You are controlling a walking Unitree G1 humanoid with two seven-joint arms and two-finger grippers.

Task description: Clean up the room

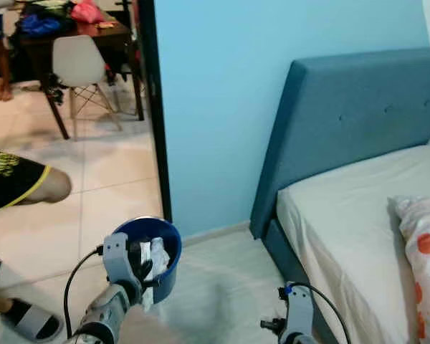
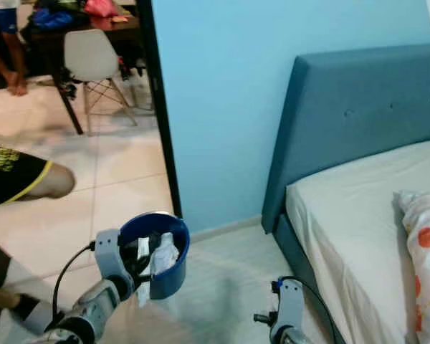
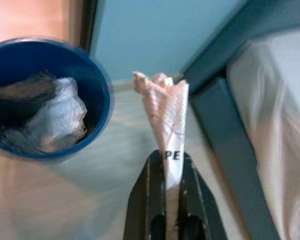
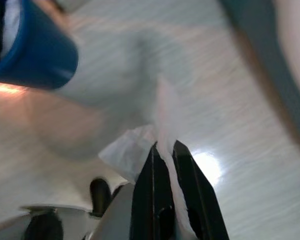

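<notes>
— Where's your left gripper (image 3: 172,172)?
— Raised beside the blue bin (image 1: 163,247), pinching crumpled paper (image 3: 166,112).
— And the right gripper (image 4: 173,165)?
— Low by the bed (image 1: 344,215), clamped on white tissue (image 4: 127,150).

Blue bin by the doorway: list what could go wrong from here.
1. The left end effector pinches the crumpled wrapper around its middle, beside the blue bin rather than over it; released here, it would likely land on the floor.
2. The bin already holds trash, so more could spill.
3. The right end effector grips thin white tissue, which might tear or slip.
</notes>
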